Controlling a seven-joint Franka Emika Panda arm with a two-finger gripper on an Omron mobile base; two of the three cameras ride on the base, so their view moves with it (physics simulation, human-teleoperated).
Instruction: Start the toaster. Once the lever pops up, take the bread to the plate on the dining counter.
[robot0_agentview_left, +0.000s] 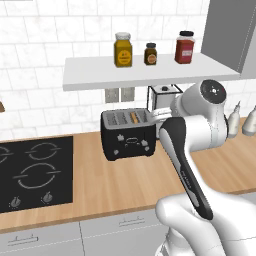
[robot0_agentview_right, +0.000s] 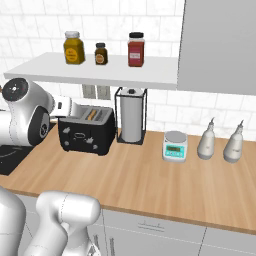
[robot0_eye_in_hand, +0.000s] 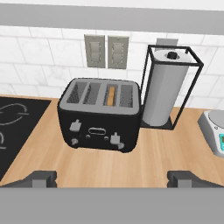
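- Wooden worktop (robot0_eye_in_hand: 131, 168) runs under a white tiled wall, with a black cooktop (robot0_agentview_left: 35, 172) set into it.
- Nearest, the tool (robot0_eye_in_hand: 111, 178) hovers above bare worktop with its two dark tips spread wide, nothing between them.
- Straight ahead of the tool and clear of it stands the toaster (robot0_eye_in_hand: 100, 116), black and boxy, its front with pale knobs facing the tool.
- Bread (robot0_eye_in_hand: 112, 95) sits upright in the third slot from the left as the hand view shows it, ahead of the tool and slightly above the gap between its tips; a tan edge shows above the slot.
- Ahead and to the right of the tool, just beside the toaster, a paper towel roll (robot0_eye_in_hand: 165, 89) stands in a black wire frame.
- Further right, a small kitchen scale (robot0_agentview_right: 175, 145) and two pale bottles (robot0_agentview_right: 206, 140) rest on the worktop, well apart from the tool.
- Beyond the toaster, two wall outlets (robot0_eye_in_hand: 106, 51) are on the tiles.
- Above, a white shelf (robot0_agentview_right: 95, 71) carries three jars (robot0_agentview_right: 74, 48).
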